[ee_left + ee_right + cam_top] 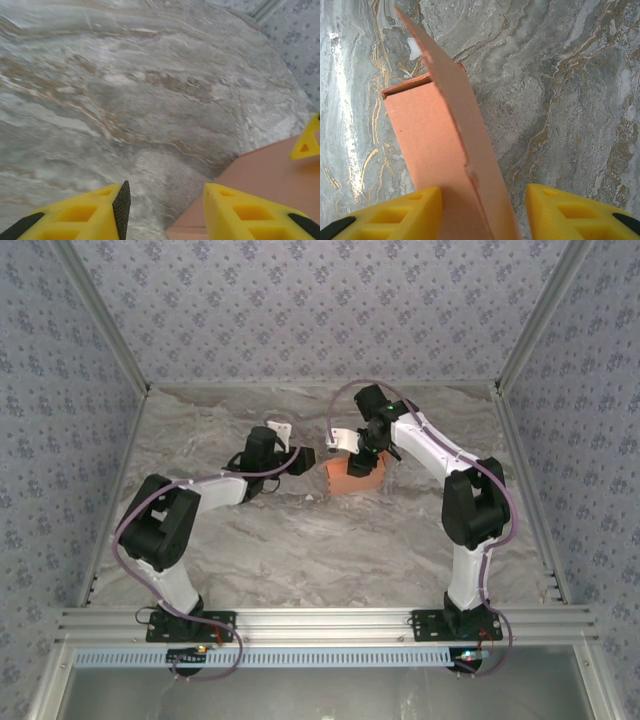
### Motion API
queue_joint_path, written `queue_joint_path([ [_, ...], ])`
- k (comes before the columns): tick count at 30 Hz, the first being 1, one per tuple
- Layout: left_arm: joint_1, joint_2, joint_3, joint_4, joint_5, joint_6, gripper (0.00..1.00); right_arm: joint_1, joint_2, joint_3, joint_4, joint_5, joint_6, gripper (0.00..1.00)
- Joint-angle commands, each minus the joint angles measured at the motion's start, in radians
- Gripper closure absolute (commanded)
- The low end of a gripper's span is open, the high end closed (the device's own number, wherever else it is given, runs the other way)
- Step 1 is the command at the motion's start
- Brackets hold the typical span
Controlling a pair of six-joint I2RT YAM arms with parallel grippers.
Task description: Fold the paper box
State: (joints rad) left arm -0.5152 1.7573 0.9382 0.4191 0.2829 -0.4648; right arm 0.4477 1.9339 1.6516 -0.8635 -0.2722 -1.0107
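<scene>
The step in hand, as I judge it, is bringing down the tall flap [462, 115] of the salmon-orange thin-cardboard paper box [420, 140], which sits on the grey marbled table [300, 540] near the middle, between my two claws. To do it well I should keep the box body pinned so it cannot skate on the smooth top. I should also push the flap along its crease rather than at its free tip, and go slowly, since card this thin would buckle or spring back. My right claw [484, 200] stands over the box. The box body runs in beside one yellow finger [415, 210] and the flap rises slantwise through the gap. Bare table shows between the flap and the other finger. Whether the near finger actually touches the body I cannot tell. My left claw [165, 192] is raised at the box's left side, jaws apart, with mostly table showing between them. One corner of the box [260, 180] reaches in just beside its inner finger, and a fingertip of my right claw [306, 142] shows over the card beyond. Whether my right claw has a grip on the box I cannot tell either; the left grips nothing. I would close the left one on that edge only once it is squarely lined up.
</scene>
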Motion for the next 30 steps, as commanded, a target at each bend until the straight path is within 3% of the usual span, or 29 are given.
queue_joint_path([
  [1, -0.044, -0.008, 0.051, 0.017, 0.074, -0.004, 0.55, 0.002, 0.020, -0.030, -0.035, 0.020, -0.018, 0.49],
  [9, -0.062, -0.046, 0.013, -0.048, 0.063, -0.014, 0.55, -0.001, 0.030, -0.044, -0.004, 0.012, -0.013, 0.49],
  [30, -0.099, -0.039, -0.032, 0.032, 0.056, -0.139, 0.54, 0.003, 0.033, -0.070, 0.040, 0.005, 0.003, 0.49],
])
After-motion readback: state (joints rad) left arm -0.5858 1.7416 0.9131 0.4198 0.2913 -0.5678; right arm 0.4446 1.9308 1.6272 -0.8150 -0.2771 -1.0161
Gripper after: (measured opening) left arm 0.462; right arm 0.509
